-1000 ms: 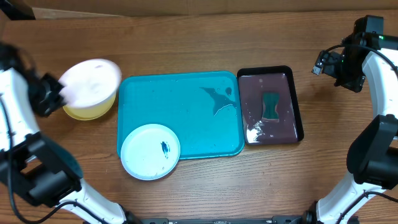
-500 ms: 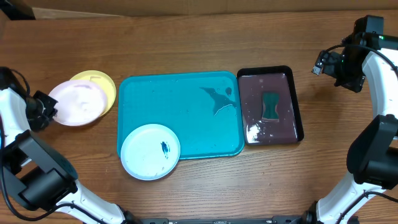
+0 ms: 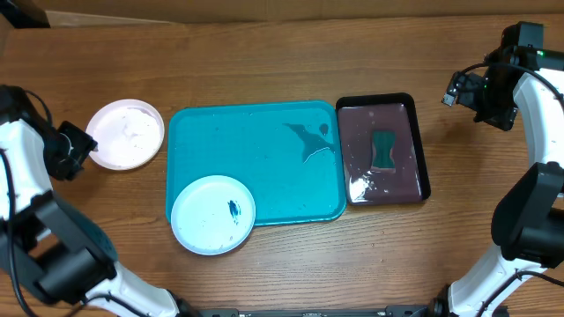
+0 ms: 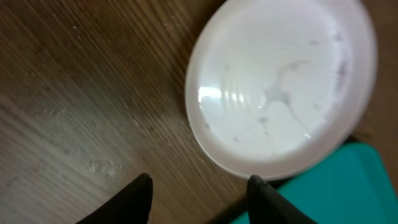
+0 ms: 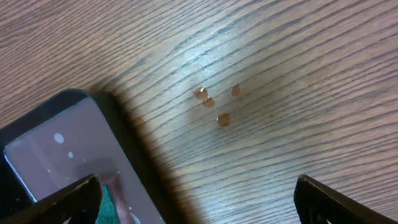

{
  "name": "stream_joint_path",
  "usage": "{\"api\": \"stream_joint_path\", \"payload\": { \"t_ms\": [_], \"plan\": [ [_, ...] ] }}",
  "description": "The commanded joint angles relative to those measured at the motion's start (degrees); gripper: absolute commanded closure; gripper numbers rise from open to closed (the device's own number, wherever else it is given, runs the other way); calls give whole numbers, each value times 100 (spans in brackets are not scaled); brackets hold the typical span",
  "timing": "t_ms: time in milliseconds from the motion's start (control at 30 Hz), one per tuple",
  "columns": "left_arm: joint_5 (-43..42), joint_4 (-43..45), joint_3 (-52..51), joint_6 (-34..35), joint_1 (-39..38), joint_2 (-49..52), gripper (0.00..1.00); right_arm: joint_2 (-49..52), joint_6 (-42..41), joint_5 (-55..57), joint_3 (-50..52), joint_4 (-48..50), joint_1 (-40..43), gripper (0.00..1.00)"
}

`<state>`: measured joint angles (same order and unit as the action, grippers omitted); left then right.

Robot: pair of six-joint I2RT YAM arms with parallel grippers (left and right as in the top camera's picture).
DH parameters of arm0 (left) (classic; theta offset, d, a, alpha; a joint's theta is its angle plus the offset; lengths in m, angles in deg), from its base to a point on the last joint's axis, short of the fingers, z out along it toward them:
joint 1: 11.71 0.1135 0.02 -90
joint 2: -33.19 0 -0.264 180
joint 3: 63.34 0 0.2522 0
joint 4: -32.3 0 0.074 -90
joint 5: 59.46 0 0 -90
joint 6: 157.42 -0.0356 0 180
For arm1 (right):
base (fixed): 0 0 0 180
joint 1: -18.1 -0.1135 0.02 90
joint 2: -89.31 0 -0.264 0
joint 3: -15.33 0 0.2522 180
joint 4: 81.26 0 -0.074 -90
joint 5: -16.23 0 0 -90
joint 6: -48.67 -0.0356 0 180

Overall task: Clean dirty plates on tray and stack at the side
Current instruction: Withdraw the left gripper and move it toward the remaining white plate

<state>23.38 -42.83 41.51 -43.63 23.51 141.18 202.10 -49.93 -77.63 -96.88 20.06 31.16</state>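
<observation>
L hand (image 4: 200, 196) part-open, empty, just short of white plate (image 3: 128, 134) on yellow plate, left of tray (image 3: 264, 176). White plate (image 3: 213, 214) (dark smear) on tray's front-left corner. R hand (image 5: 199, 202) wide, empty.

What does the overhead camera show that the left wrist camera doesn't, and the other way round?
Only the overhead: the white plate with a dark smear at the tray's near-left corner, and the black tray holding a sponge. Only the left wrist: the left fingers close up, apart with nothing between them, and wet streaks on the white plate. Both: the white plate lying on the yellow plate beside the tray's left edge, and part of the tray.
</observation>
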Motion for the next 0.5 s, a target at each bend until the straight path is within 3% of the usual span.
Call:
{"api": "stream_joint_path", "payload": {
  "t_ms": [0,267,467],
  "plan": [
    [-481,-326,61,-109,-76,-1333,48,-72,-13,15,-35,31,20,0],
    [-160,-1727,-151,-323,-863,-2739,47,-70,-11,15,-35,31,20,0],
    [173,-1961,-964,-409,-1598,-3056,47,-70,-11,15,-35,31,20,0]
  ]
}}
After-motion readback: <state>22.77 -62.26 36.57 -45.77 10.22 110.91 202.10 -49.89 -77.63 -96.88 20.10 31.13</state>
